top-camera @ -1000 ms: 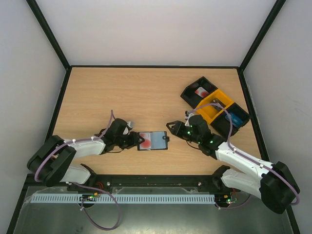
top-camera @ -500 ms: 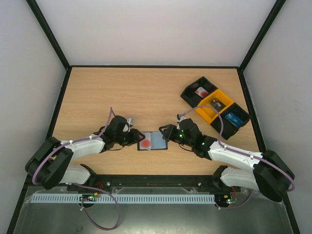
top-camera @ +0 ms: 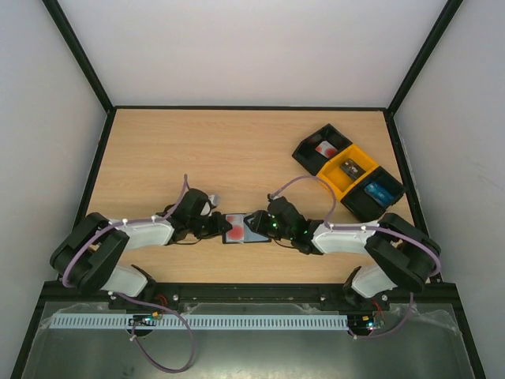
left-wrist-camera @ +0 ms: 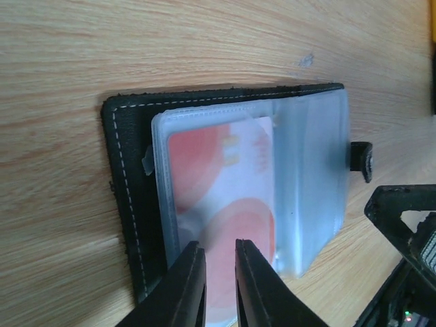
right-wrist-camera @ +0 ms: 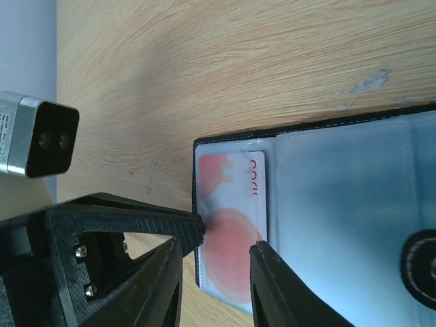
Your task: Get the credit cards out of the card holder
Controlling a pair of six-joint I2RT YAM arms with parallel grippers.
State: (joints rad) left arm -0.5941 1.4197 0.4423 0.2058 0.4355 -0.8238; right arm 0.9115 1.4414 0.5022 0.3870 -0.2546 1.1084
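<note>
Both arms are in tight over the holder point(top-camera: 254, 230) now. It lies open and flat on the worktop point(top-camera: 237, 150), near the front edge and between the two arms. We're at the pull-out step, I'd say: a card point(left-wrist-camera: 225, 197) with its red marks sits in the left sleeve, and its near end seems to poke a little past the holder's black border. The sleeve point(left-wrist-camera: 310, 184) on the other leaf looks empty. A pale card also shows in the far black bin point(top-camera: 303, 152), so the job looks partly done. Left claw point(left-wrist-camera: 219, 286) is right down on the card's end, fingers almost together with just a sliver between them. Whether they nip the card's edge or merely press on it, I cannot tell. Right claw point(right-wrist-camera: 221, 279) comes in from the other side, fingers spread partway, both above the empty leaf near the fold, short of the card. It hovers beside the card and holds nothing that I can see. Next, one claw needs a firm pinch on that thin edge and a straight draw along the sleeve, while the other pins the holder down. Otherwise, I reckon, the whole wallet slides along with it.
</note>
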